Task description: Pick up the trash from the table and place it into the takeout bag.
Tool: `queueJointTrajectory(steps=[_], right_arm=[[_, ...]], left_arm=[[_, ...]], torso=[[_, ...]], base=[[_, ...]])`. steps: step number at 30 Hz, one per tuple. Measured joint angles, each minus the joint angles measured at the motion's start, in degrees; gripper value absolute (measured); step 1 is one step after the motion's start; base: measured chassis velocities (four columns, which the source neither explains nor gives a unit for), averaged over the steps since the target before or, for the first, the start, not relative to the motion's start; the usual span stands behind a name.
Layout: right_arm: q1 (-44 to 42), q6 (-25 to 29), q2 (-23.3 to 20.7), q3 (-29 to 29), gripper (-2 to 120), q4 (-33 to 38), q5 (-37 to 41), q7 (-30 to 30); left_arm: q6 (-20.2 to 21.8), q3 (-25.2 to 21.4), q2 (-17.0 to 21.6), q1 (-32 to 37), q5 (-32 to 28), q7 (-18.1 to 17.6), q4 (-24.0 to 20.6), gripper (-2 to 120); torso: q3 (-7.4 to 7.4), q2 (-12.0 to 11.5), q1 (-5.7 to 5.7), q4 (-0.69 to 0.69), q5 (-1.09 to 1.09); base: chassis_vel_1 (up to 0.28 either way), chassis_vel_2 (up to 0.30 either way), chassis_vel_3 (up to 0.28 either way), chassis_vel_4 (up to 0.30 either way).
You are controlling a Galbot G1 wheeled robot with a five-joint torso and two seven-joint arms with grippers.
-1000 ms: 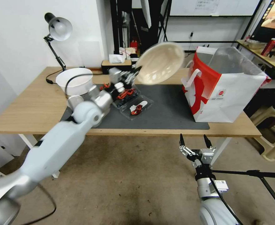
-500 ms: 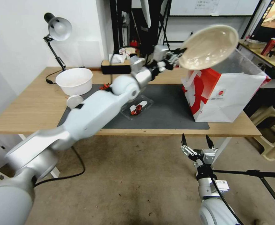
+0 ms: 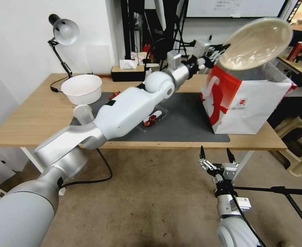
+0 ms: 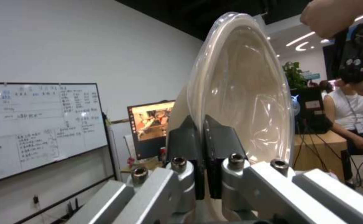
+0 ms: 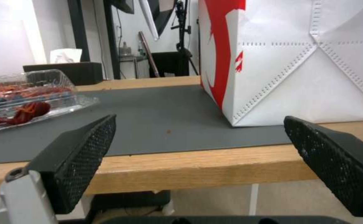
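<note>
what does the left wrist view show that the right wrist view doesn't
Left wrist view alone: the left gripper shut on the rim of the beige lid, with a whiteboard on the wall behind. Right wrist view alone: the open right gripper in front of the table edge, facing the dark mat, the takeout bag, and a clear tray holding red shells. Shared: neither view repeats any task item of the other.

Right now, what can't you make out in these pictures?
- Inside of the takeout bag, head view: hidden by the beige lid that the left gripper holds above it.
- Clear tray and crayfish shells, head view: mostly covered by the left arm.
- Bag's top, right wrist view: cut off by the edge.
</note>
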Motion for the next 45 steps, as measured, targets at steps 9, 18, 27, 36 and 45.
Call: queueJointTrajectory(steps=[9, 18, 27, 36, 45], right_arm=[[-0.1, 0.2, 0.1, 0.1, 100, 0.0, 0.0, 0.0], [-0.2, 0.6, 0.3, 0.3, 100, -0.1, 0.2, 0.1], [0.1, 0.5, 0.4, 0.1, 100, -0.2, 0.2, 0.1], [-0.1, 0.4, 0.3, 0.2, 100, 0.3, 0.1, 0.1], [-0.3, 0.4, 0.5, 0.1, 100, 0.5, -0.1, 0.1]], left_arm=[[-0.7, 2.1, -4.0, -1.5, 0.8, 1.4, 5.7, 0], [-0.8, 2.2, -4.7, -1.4, 1.5, 0.9, 6.5, 17], [-0.6, 1.8, -3.6, -1.1, 0.7, -1.2, 4.5, 45], [1.3, -1.9, 4.5, 2.5, -2.2, -4.5, -2.3, 80], [2.5, -6.0, 11.5, 9.2, -3.4, -7.6, -8.8, 99]], torso=[[0.0, 0.0, 0.0, -0.02, 0.0], [0.0, 0.0, 0.0, 0.0, -0.01], [0.0, 0.0, 0.0, -0.01, -0.01], [0.0, 0.0, 0.0, 0.02, -0.03], [0.0, 0.0, 0.0, 0.0, -0.03]], base=[[0.0, 0.0, 0.0, 0.0], [0.0, 0.0, 0.0, 0.0], [0.0, 0.0, 0.0, 0.0], [0.0, 0.0, 0.0, 0.0], [0.0, 0.0, 0.0, 0.0]])
